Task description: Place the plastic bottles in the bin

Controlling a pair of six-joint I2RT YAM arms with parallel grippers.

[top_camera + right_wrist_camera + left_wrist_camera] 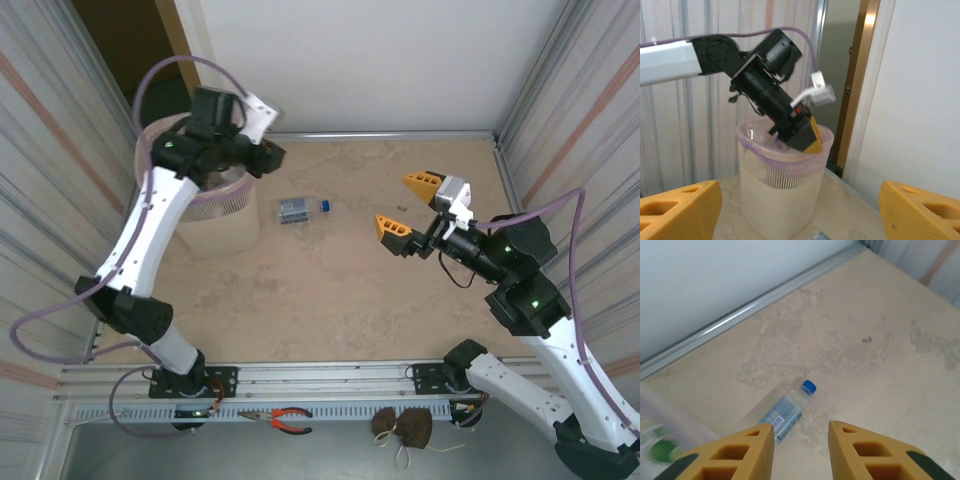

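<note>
Plastic bottle (298, 209), clear with a blue cap, lies on its side on the table (330, 290) in the top view, just right of the bin (225, 228) at the far left. The left arm (150, 230) reaches over the bin and hides its mouth. The right gripper (392, 200) hovers right of centre, spread and empty. I judge this a drop-off at the bin; next, a gripper must come down across the bottle's body.

At the left wrist, the left gripper (801, 432) stands parted with nothing between its fingers. The bin's contents are a blur at lower left.

At the right wrist, the left gripper tilts over the pink liner (765, 155); its gap is unclear there.
</note>
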